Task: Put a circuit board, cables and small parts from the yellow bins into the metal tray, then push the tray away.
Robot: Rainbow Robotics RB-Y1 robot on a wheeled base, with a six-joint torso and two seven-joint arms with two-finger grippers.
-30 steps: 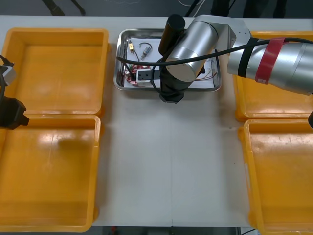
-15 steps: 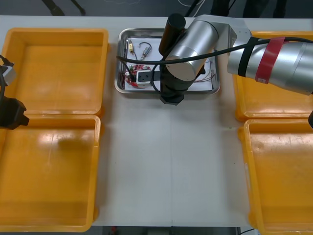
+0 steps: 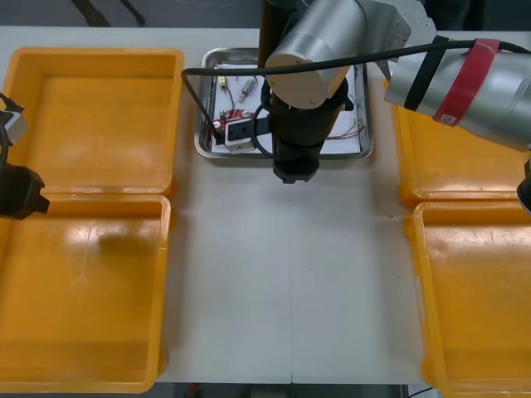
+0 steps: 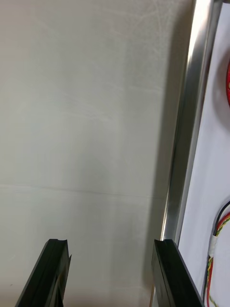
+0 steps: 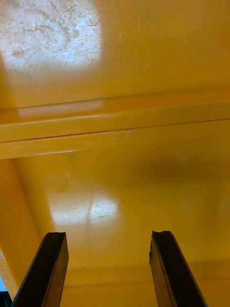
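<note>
The metal tray (image 3: pixel 202 108), white inside, stands at the table's far middle. It holds a red circuit board (image 3: pixel 221 126), small metal parts (image 3: pixel 247 86) and a red and yellow cable (image 3: pixel 353 130). My right arm (image 3: pixel 296 162) hangs over the tray's near rim and hides the tray's middle. In the right wrist view my right gripper (image 4: pixel 112 276) is open over bare table, one finger (image 4: pixel 167 273) right beside the tray's rim (image 4: pixel 184 144). Past the rim show the board's edge (image 4: pixel 227 81) and the cable (image 4: pixel 215 244). My left gripper (image 5: pixel 108 271) is open over a yellow bin's floor (image 5: pixel 124 168).
Two yellow bins (image 3: pixel 99 108) (image 3: pixel 83 290) line the left side and two more (image 3: pixel 465 170) (image 3: pixel 481 298) the right; their floors look bare. The left arm (image 3: pixel 18 195) rests at the left edge between the left bins. Open table (image 3: pixel 290 274) lies between the bins.
The right arm has lifted and turned, so its wrist now stands more upright over the tray's near rim. The tray has hardly shifted. The left arm has not moved.
</note>
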